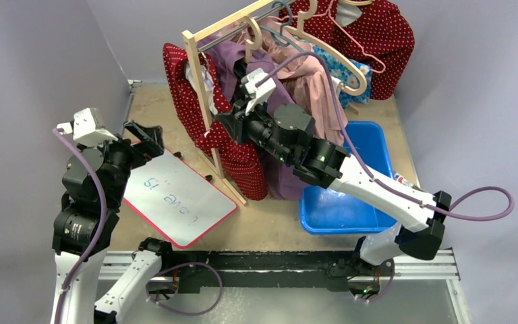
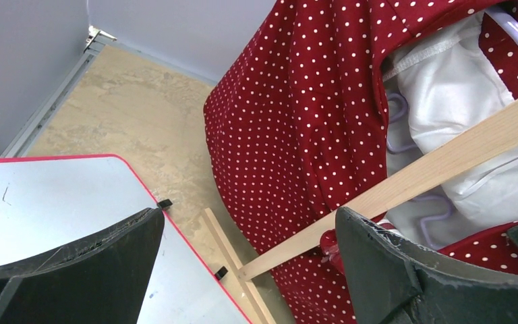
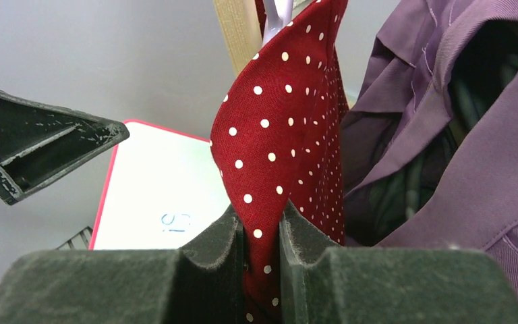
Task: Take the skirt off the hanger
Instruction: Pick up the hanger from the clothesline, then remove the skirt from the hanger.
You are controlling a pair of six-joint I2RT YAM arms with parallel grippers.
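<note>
Red dotted skirt (image 3: pixel 276 135) between jaws of outstretched right arm (image 1: pixel 371 185).

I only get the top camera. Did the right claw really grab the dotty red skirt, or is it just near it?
Observer: It grabbed it. In the right wrist view, the right gripper is shut on a fold of the skirt.
Operator: Is the left claw holding anything?
Observer: No. The left wrist view shows the left gripper open, with nothing in it.
Operator: What's the skirt hanging on?
Observer: A pale lilac hanger. In the right wrist view it pokes out above the skirt's top, beside the wooden post.
</note>
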